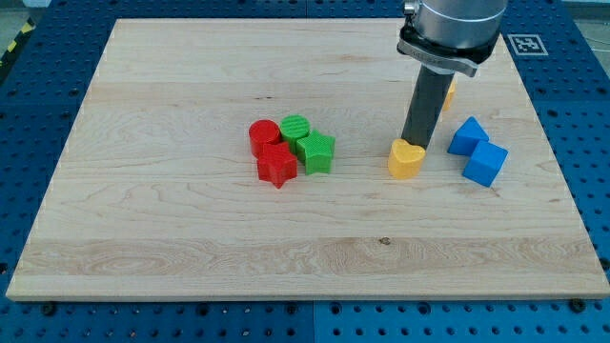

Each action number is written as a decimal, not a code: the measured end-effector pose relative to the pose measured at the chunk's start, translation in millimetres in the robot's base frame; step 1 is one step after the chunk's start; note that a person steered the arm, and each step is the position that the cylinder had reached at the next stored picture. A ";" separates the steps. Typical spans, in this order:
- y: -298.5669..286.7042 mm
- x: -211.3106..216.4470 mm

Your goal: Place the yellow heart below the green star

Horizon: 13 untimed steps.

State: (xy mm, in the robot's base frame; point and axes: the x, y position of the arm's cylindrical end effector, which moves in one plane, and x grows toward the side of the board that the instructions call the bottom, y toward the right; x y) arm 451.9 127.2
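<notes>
My tip (415, 146) was down on the table (191, 248), touching the far right edge of the yellow heart (405, 160). The tool was a plain rod with no jaws, so no apart or together state to tell. Yellow heart sat right of centre, well apart from the green star (316, 152), to its right. Green star was touching the green cylinder (295, 128) and red star (276, 166), with the red cylinder (263, 136) at the cluster's left. Two blue blocks (467, 135) (486, 163) were at right; another yellow block (449, 92) was mostly hidden behind the rod
</notes>
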 end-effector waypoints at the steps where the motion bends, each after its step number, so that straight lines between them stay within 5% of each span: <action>1: 0.0 17.3; 5: 10.3 69.5; 9: -0.3 42.5; 13: -47.2 74.5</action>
State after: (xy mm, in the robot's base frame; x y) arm 526.4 80.0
